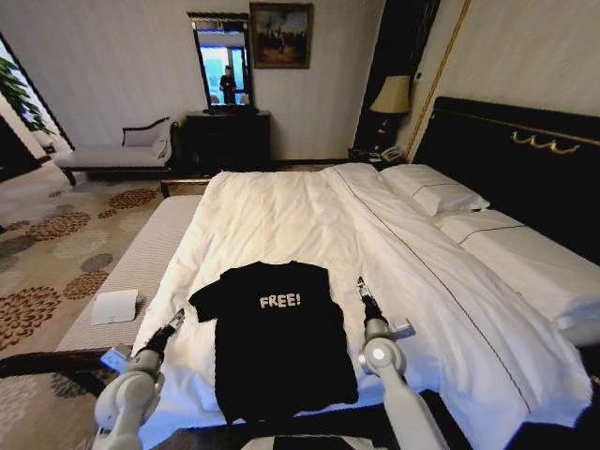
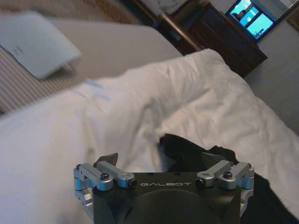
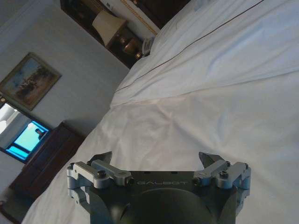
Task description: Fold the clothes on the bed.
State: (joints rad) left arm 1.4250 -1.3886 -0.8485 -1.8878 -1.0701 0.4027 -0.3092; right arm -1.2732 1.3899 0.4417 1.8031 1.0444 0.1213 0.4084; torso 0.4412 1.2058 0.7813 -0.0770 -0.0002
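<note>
Black fabric of the T-shirt [image 1: 278,342] is spread flat on the white duvet [image 1: 281,216] at the near edge of the bed [image 1: 487,281], with the white "FREE!" lettering [image 1: 280,301] turned up and the collar pointing toward the far side of the mattress. In the head view the whole garment is seen, with the left gripper [image 1: 175,320] just beside its left sleeve and the right gripper [image 1: 360,286] just beside its right shoulder; both arms are stretched forward and low over the duvet.

In the left wrist view only a dark corner of the T-shirt [image 2: 196,151] is seen past the left gripper [image 2: 162,161], whose fingers are spread wide with nothing between them. A pale flat object [image 2: 35,42] on the striped bench [image 2: 28,88] is also shown there, blurred; what it is cannot be told.

In the right wrist view the right gripper [image 3: 156,158] is released as well, fingers wide apart over bare duvet. A bedside lamp [image 3: 108,23] and a framed painting [image 3: 29,80] are caught in this view, and the pillows [image 1: 441,197] are seen in the head view.

The lower hem of the T-shirt is just clear of the robot's own body.
</note>
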